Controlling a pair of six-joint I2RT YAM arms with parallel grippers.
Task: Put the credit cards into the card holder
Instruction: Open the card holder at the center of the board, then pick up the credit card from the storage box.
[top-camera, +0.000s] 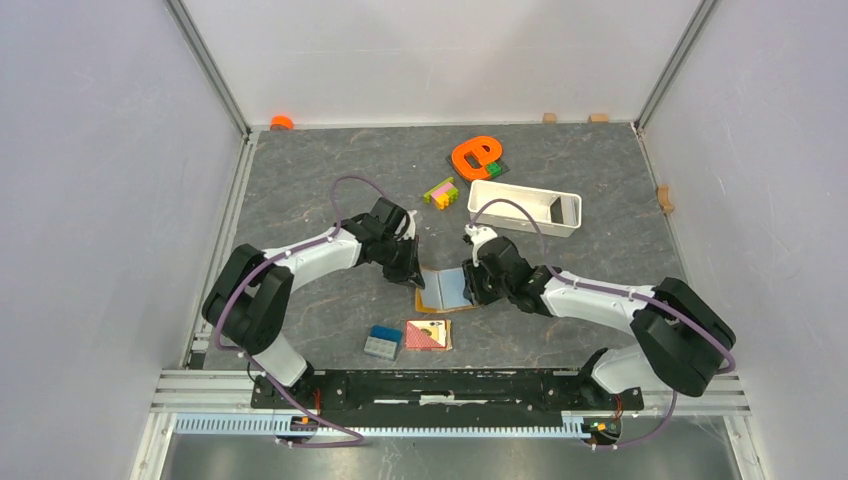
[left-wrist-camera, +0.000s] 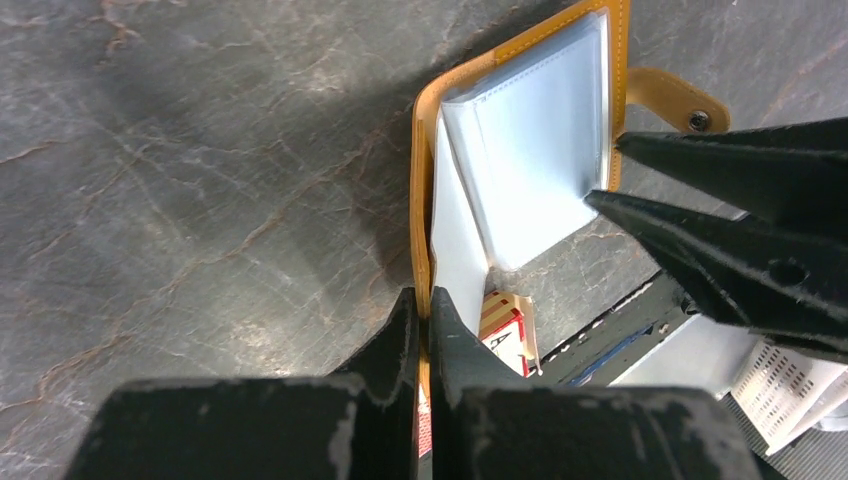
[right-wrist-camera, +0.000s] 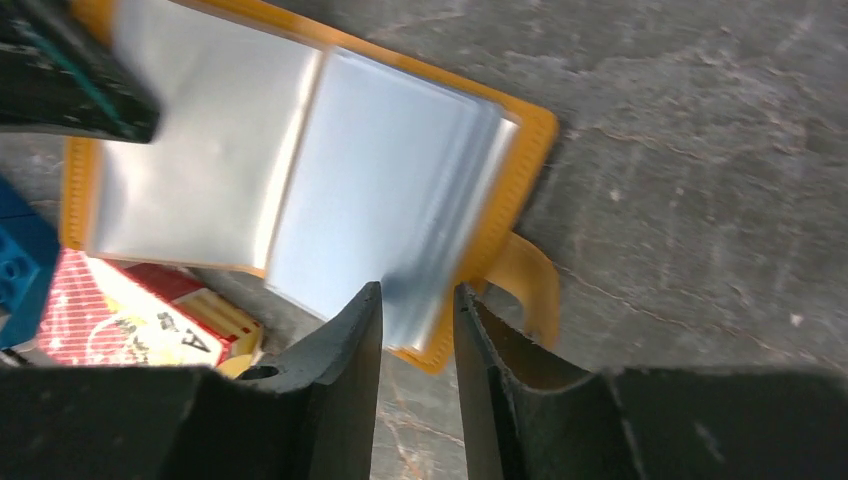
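The tan-orange leather-like card holder (top-camera: 447, 290) lay open at centre frame. Our left gripper (left-wrist-camera: 427, 298) clamped its left edge; the right gripper (right-wrist-camera: 415, 300) stood narrowly parted over the clear plastic sleeves (right-wrist-camera: 380, 180). Closing there, we judged, might crumple sleeves or tug the holder free.

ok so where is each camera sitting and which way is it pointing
Top external: above and behind the bases, looking down at the table; both arms show, left gripper and right gripper at the card holder.
Left wrist: on the left arm, looking past its shut fingers at the card holder; right gripper enters too.
Right wrist: on the right arm, looking between its parted fingers at the card holder.
All three share the card holder.
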